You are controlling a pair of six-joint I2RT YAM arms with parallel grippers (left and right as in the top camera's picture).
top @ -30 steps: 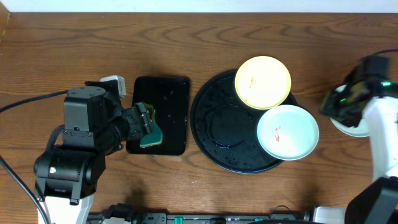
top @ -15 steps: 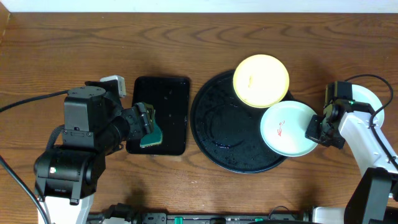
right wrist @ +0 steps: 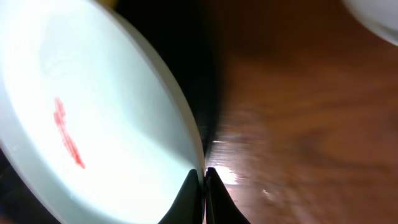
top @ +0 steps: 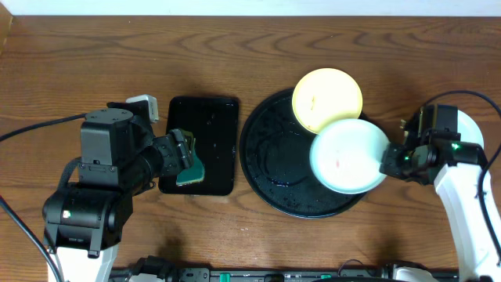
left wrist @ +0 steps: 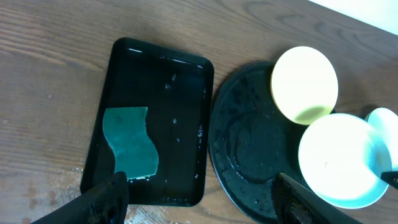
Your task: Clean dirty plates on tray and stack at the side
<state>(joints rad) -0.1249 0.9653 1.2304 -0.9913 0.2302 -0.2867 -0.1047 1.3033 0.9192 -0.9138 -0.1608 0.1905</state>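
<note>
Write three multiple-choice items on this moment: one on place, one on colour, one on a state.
1. Where does the green sponge lie? A on bare wood; B in the rectangular tray; C on a plate.
2. What colour is the smear on the mint-white plate? A red; B brown; C green.
3. How do the right arm's jaws stand? A wide open; B shut on the mint-white plate's rim; C shut on nothing.
B, the left wrist view shows it inside that tray; A, the right wrist view shows red streaks; B, the tips meet on the rim.
</note>
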